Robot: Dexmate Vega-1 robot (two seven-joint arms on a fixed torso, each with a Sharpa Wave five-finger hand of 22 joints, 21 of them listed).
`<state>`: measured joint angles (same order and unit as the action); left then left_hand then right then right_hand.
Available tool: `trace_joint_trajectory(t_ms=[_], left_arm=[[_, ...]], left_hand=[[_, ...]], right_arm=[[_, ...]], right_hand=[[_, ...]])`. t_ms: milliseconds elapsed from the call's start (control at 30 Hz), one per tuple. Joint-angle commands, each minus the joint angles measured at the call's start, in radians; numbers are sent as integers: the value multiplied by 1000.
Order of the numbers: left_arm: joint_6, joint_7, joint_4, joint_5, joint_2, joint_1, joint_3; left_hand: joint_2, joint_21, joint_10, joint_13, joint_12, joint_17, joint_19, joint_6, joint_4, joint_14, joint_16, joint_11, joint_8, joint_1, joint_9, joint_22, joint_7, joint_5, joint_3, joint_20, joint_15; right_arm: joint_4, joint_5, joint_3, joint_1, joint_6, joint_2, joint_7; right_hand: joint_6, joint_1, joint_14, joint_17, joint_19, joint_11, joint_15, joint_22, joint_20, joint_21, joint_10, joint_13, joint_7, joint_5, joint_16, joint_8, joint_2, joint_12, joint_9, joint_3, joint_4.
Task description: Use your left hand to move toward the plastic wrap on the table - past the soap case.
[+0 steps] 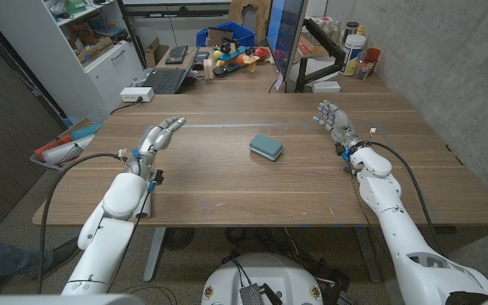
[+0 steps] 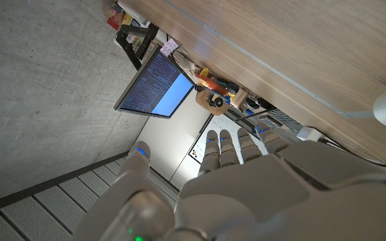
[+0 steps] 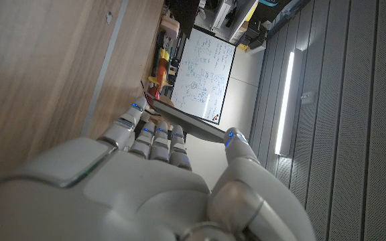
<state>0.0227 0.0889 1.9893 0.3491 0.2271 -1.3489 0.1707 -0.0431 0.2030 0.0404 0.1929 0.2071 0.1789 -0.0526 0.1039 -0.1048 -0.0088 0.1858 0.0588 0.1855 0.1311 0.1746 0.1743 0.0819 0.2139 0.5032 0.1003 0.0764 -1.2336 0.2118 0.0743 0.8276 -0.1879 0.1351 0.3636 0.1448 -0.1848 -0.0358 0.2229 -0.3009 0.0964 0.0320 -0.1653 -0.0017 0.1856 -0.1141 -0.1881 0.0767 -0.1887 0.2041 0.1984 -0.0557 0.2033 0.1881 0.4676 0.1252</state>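
A teal soap case (image 1: pixel 266 147) lies near the middle of the wooden table (image 1: pixel 227 191). My left hand (image 1: pixel 158 137) hovers over the table's left part, fingers stretched toward the far side and apart, holding nothing; the soap case is to its right. In the left wrist view the left hand (image 2: pixel 246 181) holds nothing, beside the table (image 2: pixel 300 47). My right hand (image 1: pixel 335 123) stands at the right side, fingers spread and empty. The right wrist view shows the right hand (image 3: pixel 146 174) by the tabletop (image 3: pixel 39 73), its fingers straight.
Beyond the far edge stand a black keyboard (image 1: pixel 164 80), a white box (image 1: pixel 136 94), a dark monitor (image 1: pixel 288 34), colourful toys (image 1: pixel 231 58) and bottles (image 1: pixel 356 49). A bin of items (image 1: pixel 62 148) sits off the table's left edge.
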Motion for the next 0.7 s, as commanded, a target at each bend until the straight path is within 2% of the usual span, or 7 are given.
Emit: trace_joint_trajectory(t_ms=[33,700], left_arm=[[13,-24,38,39,-12,-34,10],[84,-67,95,176,-13,-76,5]], left_hand=[[1,-1,3,5,6,3,-2,9,-8,7,4,1,5,14,4,5,5,-2,4,10,1],[2,-1,5,5,7,3,0,21,-12,8,4,-3,8,18,5,5,3,-3,2,11,2]], right_arm=[[38,-8,-8,-24,-9,-3,7],[96,-21,-11,-63,-22,-9,24]], right_hand=[[8,0,-4,3,-1,1,0,-5,3,5,-9,-6,3,-4,4,0,-10,-3,3,-5,0],[8,0,-4,1,0,0,0,-5,3,5,-9,-6,2,-5,4,-1,-12,-3,3,-9,0]])
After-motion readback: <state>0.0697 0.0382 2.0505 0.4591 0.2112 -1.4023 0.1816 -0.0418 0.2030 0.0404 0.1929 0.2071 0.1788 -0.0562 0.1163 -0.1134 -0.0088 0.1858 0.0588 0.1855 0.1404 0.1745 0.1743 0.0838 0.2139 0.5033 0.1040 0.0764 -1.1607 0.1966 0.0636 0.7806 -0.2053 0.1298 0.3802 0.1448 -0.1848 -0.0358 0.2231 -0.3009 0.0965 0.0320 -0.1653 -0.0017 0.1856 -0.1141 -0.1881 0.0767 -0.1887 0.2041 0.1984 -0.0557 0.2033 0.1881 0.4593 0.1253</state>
